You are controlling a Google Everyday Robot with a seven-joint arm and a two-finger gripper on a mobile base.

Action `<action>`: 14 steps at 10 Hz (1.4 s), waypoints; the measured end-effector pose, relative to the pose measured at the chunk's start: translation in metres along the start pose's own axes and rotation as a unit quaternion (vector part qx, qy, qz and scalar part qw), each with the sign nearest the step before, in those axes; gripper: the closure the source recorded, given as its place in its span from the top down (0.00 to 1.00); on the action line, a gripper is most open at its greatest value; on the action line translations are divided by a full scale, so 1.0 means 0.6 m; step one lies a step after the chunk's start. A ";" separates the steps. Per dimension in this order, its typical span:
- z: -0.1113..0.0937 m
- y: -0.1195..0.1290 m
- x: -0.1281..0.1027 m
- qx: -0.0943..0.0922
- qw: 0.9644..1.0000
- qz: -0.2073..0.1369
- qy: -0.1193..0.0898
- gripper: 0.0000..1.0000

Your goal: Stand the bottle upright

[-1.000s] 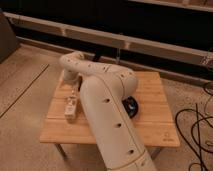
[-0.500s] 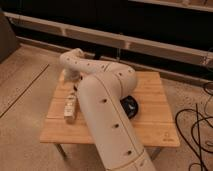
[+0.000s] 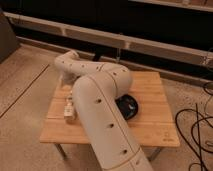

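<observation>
Our arm (image 3: 102, 120) fills the foreground. The bottle (image 3: 70, 111) lies on its side on the table (image 3: 150, 131), just below the gripper (image 3: 68, 95), its fingers spread and empty. We judge this the approach. Next we lower and close around it.

Bottle (image 3: 70, 109) on table (image 3: 150, 95), left side; pincer seemingly hidden behind it.

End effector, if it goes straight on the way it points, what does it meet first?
Probably the bottle lying just below the end effector at the table's left side, though depth is unclear.
</observation>
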 end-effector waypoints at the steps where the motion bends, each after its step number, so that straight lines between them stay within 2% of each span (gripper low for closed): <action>1: 0.005 -0.004 -0.001 0.008 1.000 -0.002 0.000 0.65; 5: 0.026 -0.009 -0.001 0.035 0.999 -0.007 0.005 0.65; 7: 0.038 -0.007 0.006 0.040 0.999 -0.007 0.017 0.65; 9: 0.051 -0.002 0.017 0.036 0.999 -0.012 0.035 0.52; 11: 0.059 0.001 0.019 0.033 0.998 -0.019 0.044 0.30; 14: 0.057 0.001 0.004 0.040 0.998 -0.029 0.030 0.02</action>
